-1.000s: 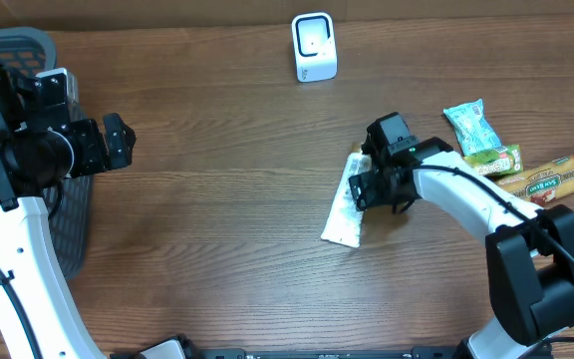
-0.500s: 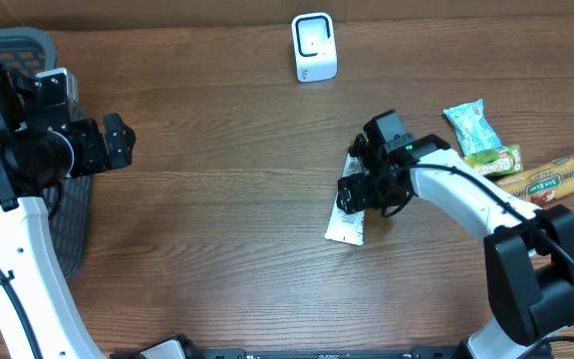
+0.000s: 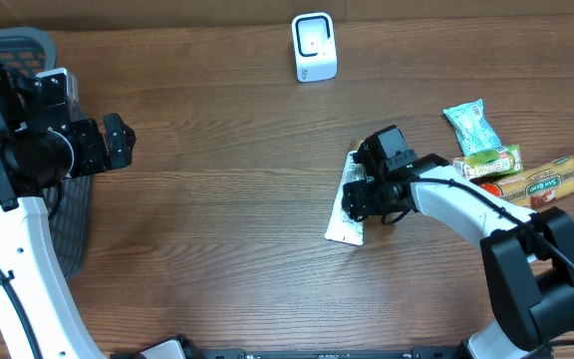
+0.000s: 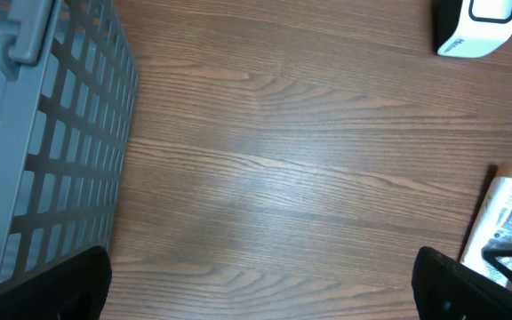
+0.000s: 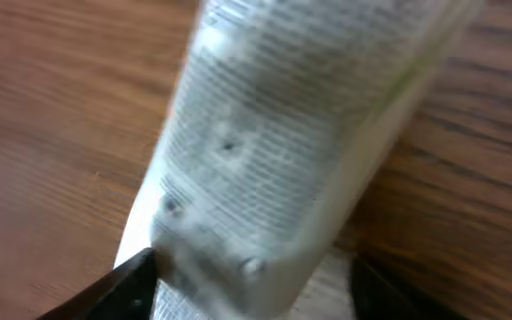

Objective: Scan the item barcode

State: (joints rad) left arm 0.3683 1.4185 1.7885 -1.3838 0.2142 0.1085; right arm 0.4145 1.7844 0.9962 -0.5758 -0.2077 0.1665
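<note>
The right gripper [image 3: 359, 199], having slid down the white packet [image 3: 345, 227] lying on the table well short of the scanner [image 3: 314, 47], narrows its jaws around it, with the grip unconfirmed through blur, while the left gripper [image 3: 120, 143] waits spread wide.

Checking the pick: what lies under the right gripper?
A white packet on the wooden table, its near end sticking out. The right gripper covers its middle, so any barcode there is hidden.

I am hovering with my fingertips [image 4: 69, 284] spread wide over the wooden table [image 4: 283, 178], seeing the grey basket [image 4: 52, 151] left, white scanner [image 4: 474, 27] top right, pale packet [image 4: 503, 213] far right.
</note>
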